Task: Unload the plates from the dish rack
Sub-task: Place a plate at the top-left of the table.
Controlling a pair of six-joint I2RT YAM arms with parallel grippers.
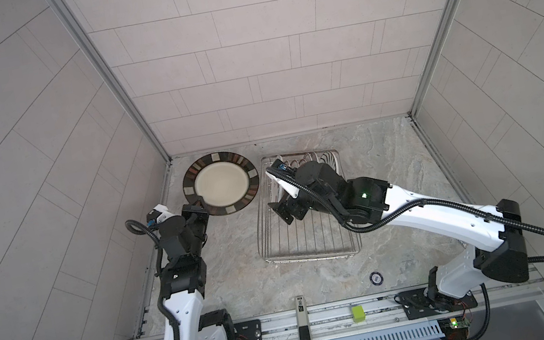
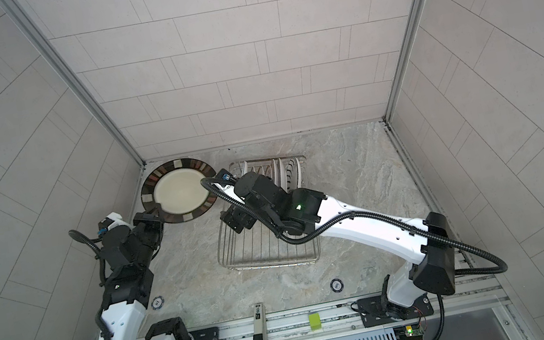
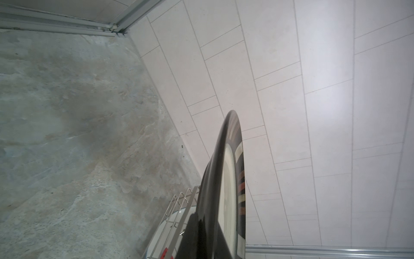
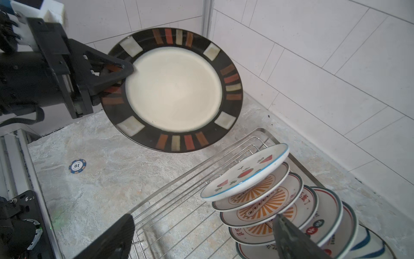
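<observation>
Over the table's (image 1: 399, 194) far-left corner, the left gripper (image 4: 125, 71) pinches tight on the rim of the dark-rimmed plate (image 1: 222, 183), holding it up off the surface. To its right, the right gripper (image 4: 202, 218) hangs above the dish rack (image 1: 308, 256), jaws spread wide, gripping nothing. The other plates (image 4: 246, 175) stand slotted at the rack's far end.

Poker chip (image 4: 77, 166): "10". Plates (image 4: 310, 203): red characters, unreadable.
</observation>
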